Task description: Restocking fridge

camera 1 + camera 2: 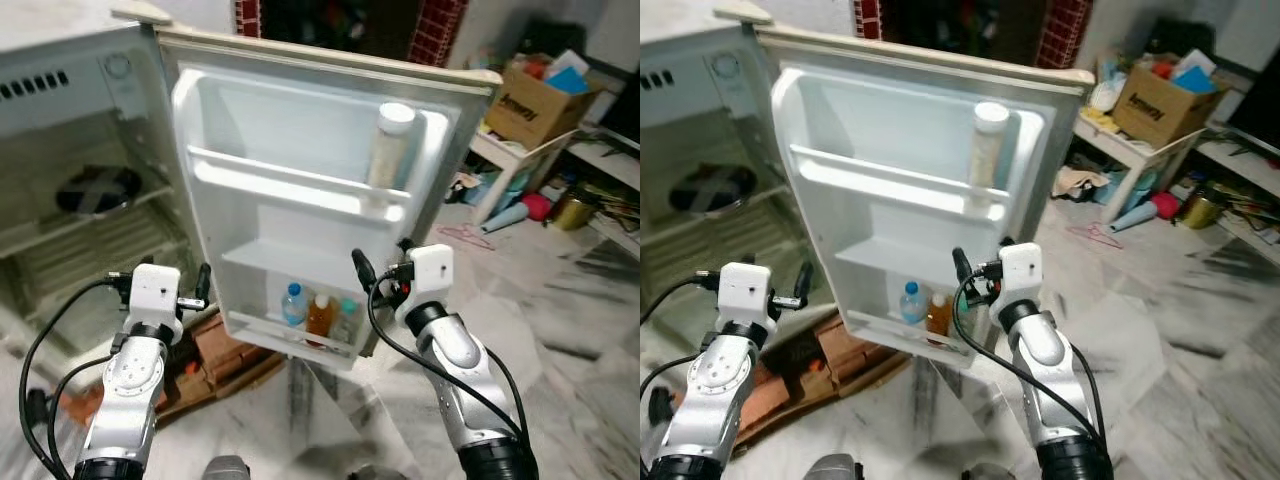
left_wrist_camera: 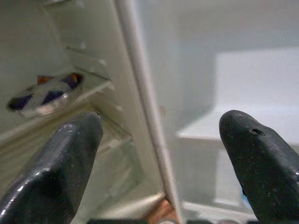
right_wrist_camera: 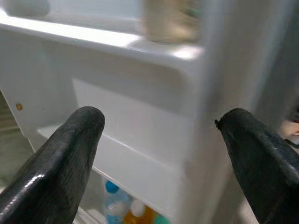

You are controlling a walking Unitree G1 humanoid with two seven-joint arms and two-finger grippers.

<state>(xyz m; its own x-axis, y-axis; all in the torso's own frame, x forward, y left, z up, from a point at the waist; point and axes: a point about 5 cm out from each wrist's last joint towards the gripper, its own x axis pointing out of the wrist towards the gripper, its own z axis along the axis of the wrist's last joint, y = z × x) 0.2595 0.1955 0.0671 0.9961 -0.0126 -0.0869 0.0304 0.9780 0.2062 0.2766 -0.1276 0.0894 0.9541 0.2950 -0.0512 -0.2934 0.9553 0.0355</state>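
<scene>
We face the open fridge [image 1: 60,130]; its door [image 1: 300,130] swings towards us. The lowest door shelf [image 1: 290,335] holds three small bottles [image 1: 318,315]; a tall jar [image 1: 390,145] stands above. Left gripper [image 1: 200,285] and right gripper [image 1: 375,275] hover spread, empty. We judge stock must be fetched first, then placed upright.
</scene>
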